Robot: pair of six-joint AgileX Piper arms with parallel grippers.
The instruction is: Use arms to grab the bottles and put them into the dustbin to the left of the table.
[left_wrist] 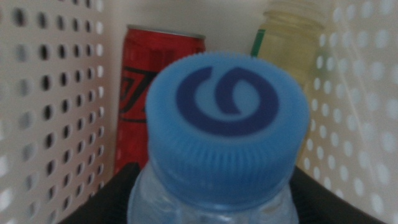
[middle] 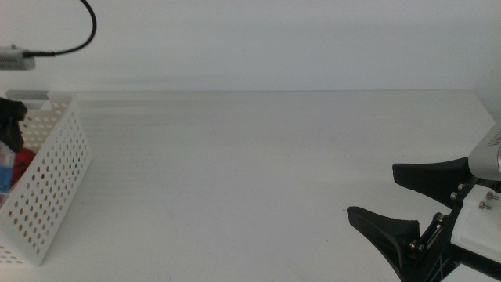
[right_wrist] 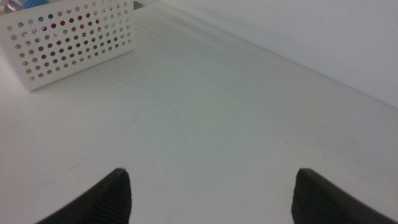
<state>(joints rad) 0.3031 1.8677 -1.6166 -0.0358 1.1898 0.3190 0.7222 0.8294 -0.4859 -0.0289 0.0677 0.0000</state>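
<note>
The white perforated dustbin point(middle: 47, 188) stands at the table's left edge. My left gripper point(middle: 11, 124) reaches down into it from above. In the left wrist view that gripper point(left_wrist: 214, 196) is shut on the neck of the blue-capped water bottle point(left_wrist: 227, 124), which is held upright inside the dustbin point(left_wrist: 50, 93). Beneath the bottle lie the red soda can point(left_wrist: 140, 81) and the bottle of yellow liquid point(left_wrist: 289, 43). My right gripper point(middle: 377, 193) hovers open over the table at the front right, nothing between its jaws point(right_wrist: 211, 177).
The white table point(middle: 258, 164) stretches between the dustbin and the right gripper. A black cable point(middle: 78, 31) loops at the upper left. From the right wrist, the dustbin point(right_wrist: 68, 37) shows far off, colours visible through its holes.
</note>
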